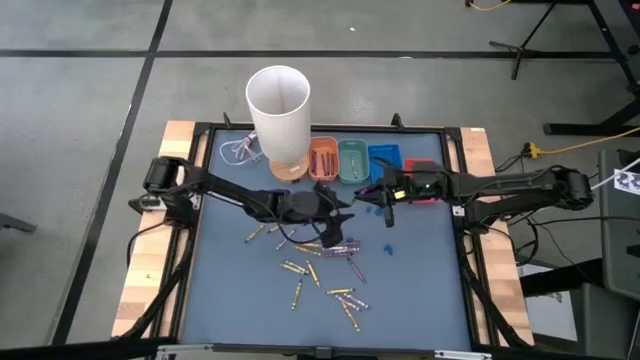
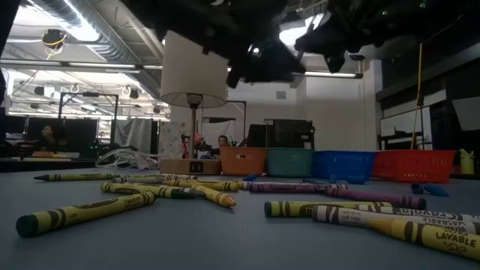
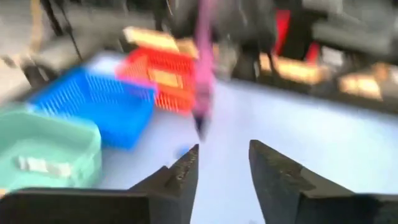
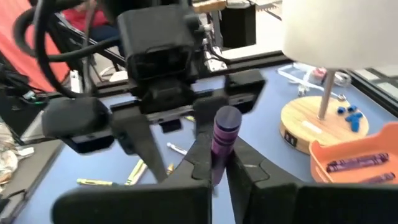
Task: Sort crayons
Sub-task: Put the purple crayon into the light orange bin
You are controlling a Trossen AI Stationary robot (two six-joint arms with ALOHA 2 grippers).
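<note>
High view, grippers: the left gripper [image 1: 345, 207] and the right gripper [image 1: 372, 192] meet above the mat, just in front of the trays; the dark arms overlap, so the fingers and whatever passes between them are hard to make out.
High view, crayons: the crayons [image 1: 322, 270] lie scattered over the blue mat [image 1: 420, 280], mostly near its middle and front.
High view, trays: orange tray [image 1: 323, 158], green tray [image 1: 353, 160] and blue tray [image 1: 384, 157] stand in a row; the red tray [image 1: 420, 170] is largely covered by the right arm.
Low view: yellow and purple sticks lie in the foreground; the grippers are dark shapes cut off by the upper edge.
Left wrist view: its fingers [image 3: 186, 174] stand apart, holding nothing; a purple crayon [image 3: 203, 74] hangs upright beyond them, blurred.
Right wrist view: its fingers [image 4: 245, 171] are clamped on the purple crayon, held upright; the left gripper faces it, jaws spread. A lamp base [image 4: 314, 127] stands beside the orange tray, which holds crayons.
</note>
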